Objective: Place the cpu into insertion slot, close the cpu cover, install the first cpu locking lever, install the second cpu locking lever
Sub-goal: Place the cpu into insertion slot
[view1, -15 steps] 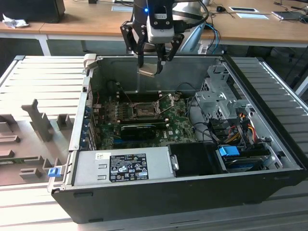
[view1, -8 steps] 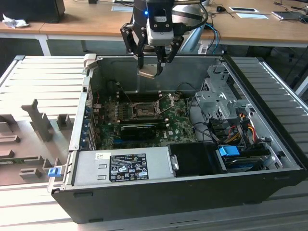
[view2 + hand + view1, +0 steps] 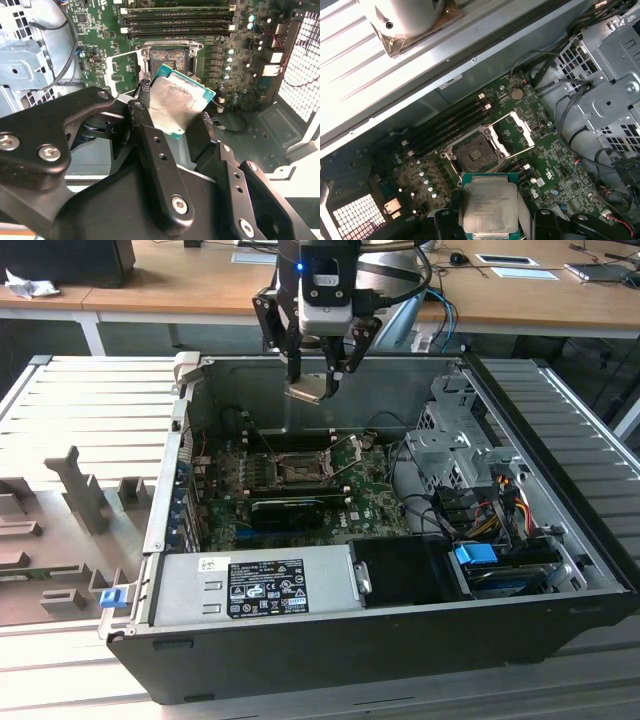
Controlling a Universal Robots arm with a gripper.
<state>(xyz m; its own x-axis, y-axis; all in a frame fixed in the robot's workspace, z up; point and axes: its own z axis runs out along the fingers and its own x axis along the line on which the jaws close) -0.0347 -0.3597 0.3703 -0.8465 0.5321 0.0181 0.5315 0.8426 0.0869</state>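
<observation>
While the cpu (image 3: 307,391) hangs high over the open computer case (image 3: 400,645), the gripper (image 3: 318,380) has its fingers (image 3: 146,131) pinched on 2 sides of the chip. In the exterior view the insertion slot (image 3: 300,469) sits at 6 o'clock from the chip, well below it, bare inside. The cpu cover (image 3: 498,141) is flipped open, just beside the slot at its 3 o'clock. The chip looks a bit tilted. I think it must go down flat, lined up square, and softly, so no pins bend. Inside the case lie a green board (image 3: 375,500), a black card (image 3: 290,508) and cables.
</observation>
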